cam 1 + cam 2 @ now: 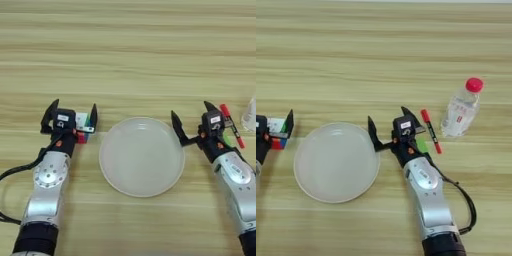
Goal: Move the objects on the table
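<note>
The small puzzle cube [83, 126], white on top and red on its near side, lies on the table [130, 60] left of the plate. My left gripper [71, 116] is open over it, and the cube sits close to the inner finger [93, 116], partly under the palm. Past the plate's right rim, my right gripper [390, 124] is open with nothing between its fingers. Just right of that gripper lies the thin black pen [431, 131], red cap pointing away from me. The green block [422, 146] shows only as a sliver between the pen and my right wrist.
A round pale plate [141, 156] lies between the two grippers, with nothing on it. A clear bottle [460, 109] with a red cap stands right of the pen. A black cable [468, 200] loops beside my right forearm.
</note>
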You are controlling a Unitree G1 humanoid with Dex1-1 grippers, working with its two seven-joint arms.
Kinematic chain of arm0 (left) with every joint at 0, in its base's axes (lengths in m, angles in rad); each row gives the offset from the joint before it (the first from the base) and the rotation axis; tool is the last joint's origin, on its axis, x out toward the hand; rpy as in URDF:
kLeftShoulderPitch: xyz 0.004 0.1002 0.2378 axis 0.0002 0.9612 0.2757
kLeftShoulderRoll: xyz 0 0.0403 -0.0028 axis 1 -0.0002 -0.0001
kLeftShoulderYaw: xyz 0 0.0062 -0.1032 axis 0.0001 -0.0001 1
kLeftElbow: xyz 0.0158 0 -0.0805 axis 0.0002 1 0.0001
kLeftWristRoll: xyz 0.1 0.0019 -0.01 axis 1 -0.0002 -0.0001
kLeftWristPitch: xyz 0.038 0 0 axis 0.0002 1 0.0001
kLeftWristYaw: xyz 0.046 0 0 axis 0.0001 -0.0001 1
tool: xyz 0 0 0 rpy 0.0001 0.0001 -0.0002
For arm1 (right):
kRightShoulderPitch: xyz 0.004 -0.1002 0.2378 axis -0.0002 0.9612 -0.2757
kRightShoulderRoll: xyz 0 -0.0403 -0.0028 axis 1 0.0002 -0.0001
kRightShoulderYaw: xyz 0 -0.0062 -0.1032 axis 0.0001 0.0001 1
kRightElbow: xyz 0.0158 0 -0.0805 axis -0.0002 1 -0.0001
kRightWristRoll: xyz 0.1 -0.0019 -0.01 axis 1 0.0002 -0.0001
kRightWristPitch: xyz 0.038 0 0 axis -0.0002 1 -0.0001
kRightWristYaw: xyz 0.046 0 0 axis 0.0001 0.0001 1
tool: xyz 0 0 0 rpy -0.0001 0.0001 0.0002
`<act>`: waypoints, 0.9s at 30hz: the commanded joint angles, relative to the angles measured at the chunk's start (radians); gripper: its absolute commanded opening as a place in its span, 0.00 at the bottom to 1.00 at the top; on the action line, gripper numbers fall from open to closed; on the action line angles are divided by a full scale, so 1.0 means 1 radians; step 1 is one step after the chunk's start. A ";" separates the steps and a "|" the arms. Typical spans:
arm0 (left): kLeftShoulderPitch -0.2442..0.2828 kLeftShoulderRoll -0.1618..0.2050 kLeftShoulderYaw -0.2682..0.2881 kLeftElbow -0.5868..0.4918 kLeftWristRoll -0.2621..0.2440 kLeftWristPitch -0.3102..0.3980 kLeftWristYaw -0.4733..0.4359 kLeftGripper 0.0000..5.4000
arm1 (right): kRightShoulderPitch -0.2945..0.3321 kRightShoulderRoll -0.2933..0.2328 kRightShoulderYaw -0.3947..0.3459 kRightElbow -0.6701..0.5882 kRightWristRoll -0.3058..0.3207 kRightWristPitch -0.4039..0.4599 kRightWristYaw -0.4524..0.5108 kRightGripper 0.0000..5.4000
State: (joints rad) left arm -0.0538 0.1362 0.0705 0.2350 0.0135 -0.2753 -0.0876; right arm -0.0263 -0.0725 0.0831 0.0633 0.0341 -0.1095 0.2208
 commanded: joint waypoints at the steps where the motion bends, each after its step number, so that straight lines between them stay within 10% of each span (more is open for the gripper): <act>1: 0.012 -0.006 0.000 -0.021 0.002 -0.010 0.012 0.99 | 0.033 -0.016 0.023 -0.127 -0.027 0.089 -0.007 1.00; 11: 0.018 -0.015 -0.006 -0.036 0.011 -0.012 0.027 0.99 | 0.072 -0.048 0.067 -0.324 -0.061 0.234 0.004 1.00; 27: 0.038 -0.024 -0.013 -0.075 0.020 0.000 0.041 0.99 | 0.231 -0.137 -0.017 -0.377 -0.069 0.129 0.012 1.00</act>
State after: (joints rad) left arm -0.0231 0.1164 0.0623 0.1755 0.0303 -0.2834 -0.0523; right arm 0.1821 -0.1917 0.0811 -0.3032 -0.0315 0.0303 0.2272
